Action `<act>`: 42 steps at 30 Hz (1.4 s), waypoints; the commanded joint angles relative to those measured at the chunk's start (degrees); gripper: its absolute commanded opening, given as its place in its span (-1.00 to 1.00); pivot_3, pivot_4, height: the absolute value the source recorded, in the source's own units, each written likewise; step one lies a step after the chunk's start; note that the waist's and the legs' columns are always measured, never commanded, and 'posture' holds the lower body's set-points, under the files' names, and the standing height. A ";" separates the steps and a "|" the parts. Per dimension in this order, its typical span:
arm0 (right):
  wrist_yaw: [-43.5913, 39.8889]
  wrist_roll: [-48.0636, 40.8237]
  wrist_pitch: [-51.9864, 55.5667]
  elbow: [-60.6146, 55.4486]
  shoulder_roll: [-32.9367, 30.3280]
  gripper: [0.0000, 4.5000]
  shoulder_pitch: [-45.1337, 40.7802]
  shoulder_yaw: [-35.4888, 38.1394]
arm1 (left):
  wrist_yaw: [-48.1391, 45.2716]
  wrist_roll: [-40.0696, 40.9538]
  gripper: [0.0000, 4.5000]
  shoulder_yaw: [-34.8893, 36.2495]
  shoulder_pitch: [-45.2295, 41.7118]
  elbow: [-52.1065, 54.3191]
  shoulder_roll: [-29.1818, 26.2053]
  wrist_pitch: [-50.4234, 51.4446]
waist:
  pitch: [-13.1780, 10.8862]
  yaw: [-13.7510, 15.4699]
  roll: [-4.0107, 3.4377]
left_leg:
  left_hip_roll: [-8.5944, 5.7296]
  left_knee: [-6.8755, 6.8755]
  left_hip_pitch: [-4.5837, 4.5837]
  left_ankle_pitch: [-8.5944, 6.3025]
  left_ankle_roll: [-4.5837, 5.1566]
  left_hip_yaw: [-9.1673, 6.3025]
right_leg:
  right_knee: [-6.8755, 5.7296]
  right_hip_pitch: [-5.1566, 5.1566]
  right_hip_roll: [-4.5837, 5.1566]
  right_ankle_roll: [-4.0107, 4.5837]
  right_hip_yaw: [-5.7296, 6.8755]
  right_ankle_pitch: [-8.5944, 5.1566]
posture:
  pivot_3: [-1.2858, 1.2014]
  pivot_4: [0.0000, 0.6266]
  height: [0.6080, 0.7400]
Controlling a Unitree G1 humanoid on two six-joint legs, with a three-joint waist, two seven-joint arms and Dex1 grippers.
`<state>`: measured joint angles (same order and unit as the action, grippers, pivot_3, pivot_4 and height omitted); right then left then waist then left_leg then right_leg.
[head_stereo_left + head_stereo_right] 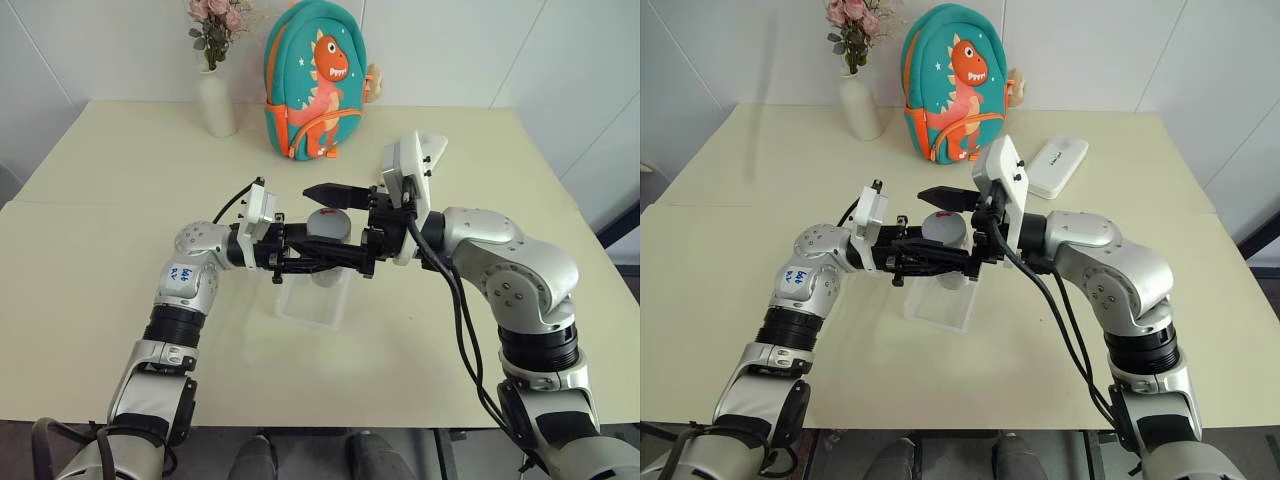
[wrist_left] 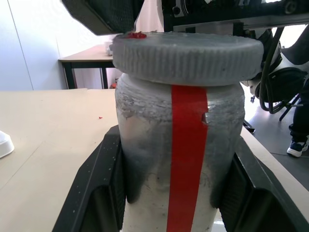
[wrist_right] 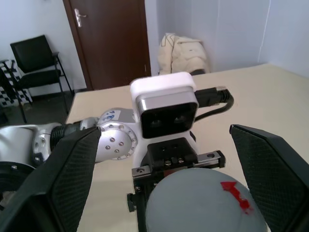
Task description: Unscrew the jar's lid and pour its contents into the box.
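My left gripper (image 1: 338, 258) is shut on the jar (image 2: 178, 159), a small cloudy cylinder with a red tape strip, and holds it upright by its body. The grey ribbed lid (image 2: 188, 55) sits on top of the jar. The jar hangs just above the box (image 1: 312, 300), a shallow clear container on the table. From the other side, my right gripper (image 1: 336, 226) is open, its wide black fingers (image 3: 63, 179) standing either side of the lid (image 3: 203, 198) without touching it. The contents cannot be made out through the jar wall.
At the back of the cream table (image 1: 120, 280) stand a white vase (image 1: 216, 100) with pink flowers and a teal dinosaur backpack (image 1: 315, 80). A flat white case (image 1: 1057, 166) lies at the back right.
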<state>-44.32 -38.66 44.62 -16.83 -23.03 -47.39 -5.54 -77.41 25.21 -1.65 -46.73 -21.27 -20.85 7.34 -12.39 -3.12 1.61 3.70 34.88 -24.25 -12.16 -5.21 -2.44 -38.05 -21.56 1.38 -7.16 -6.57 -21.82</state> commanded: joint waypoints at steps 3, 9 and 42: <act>-0.79 3.43 -4.15 2.32 1.45 0.99 -2.82 -1.47 | 0.30 0.28 -0.12 0.09 -0.53 2.10 0.20 -0.32 | 0.00 0.00 0.00 | 0.01 0.00 0.00 0.00 0.00 -0.01 | -0.02 -0.01 -0.01 0.00 0.01 0.00 | 0.03 -0.52 1.00; -1.67 5.77 -5.88 4.15 1.87 0.99 -3.32 -1.88 | 0.54 0.39 -0.12 0.09 -0.14 2.55 0.21 -0.17 | 0.00 -0.01 0.00 | 0.01 -0.02 0.00 0.00 0.00 -0.01 | -0.01 -0.01 0.00 0.00 0.01 0.00 | 0.03 -0.52 1.00; -0.08 5.38 -1.85 -0.98 -8.22 0.99 1.28 3.47 | 1.17 0.91 -0.12 0.45 0.91 3.81 -0.56 1.02 | 0.00 0.05 0.00 | 0.01 0.00 0.00 0.00 0.00 0.00 | 0.00 0.00 0.00 0.00 0.00 0.00 | 0.03 -0.52 1.00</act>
<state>-45.91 -33.57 42.64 -16.88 -29.91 -46.48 -5.66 -75.51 25.22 -1.60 -45.73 -20.11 -21.16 8.79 -12.39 -3.07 1.61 3.70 34.88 -24.25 -12.16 -5.21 -2.44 -38.05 -21.57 1.38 -7.16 -6.57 -21.82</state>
